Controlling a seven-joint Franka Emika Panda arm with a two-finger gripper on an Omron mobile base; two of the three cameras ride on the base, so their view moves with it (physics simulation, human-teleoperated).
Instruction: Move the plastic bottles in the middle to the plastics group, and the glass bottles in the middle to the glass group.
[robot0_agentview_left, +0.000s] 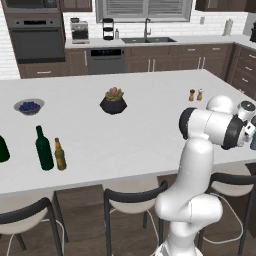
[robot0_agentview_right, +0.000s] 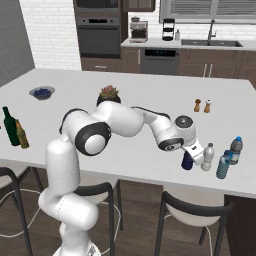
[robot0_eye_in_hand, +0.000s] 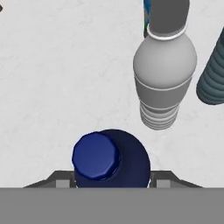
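Gripping the dark blue bottle (robot0_eye_in_hand: 109, 159) on both sides, the gripper (robot0_agentview_right: 191, 156) is standing at the near right part of the white counter (robot0_agentview_right: 140, 95). The clear water bottle (robot0_agentview_right: 207, 157) is just beside it, near the plastics group (robot0_agentview_right: 230, 157). The amber bottle (robot0_agentview_left: 60, 154) is standing far left, beside the tall green wine bottle (robot0_agentview_left: 44, 148).
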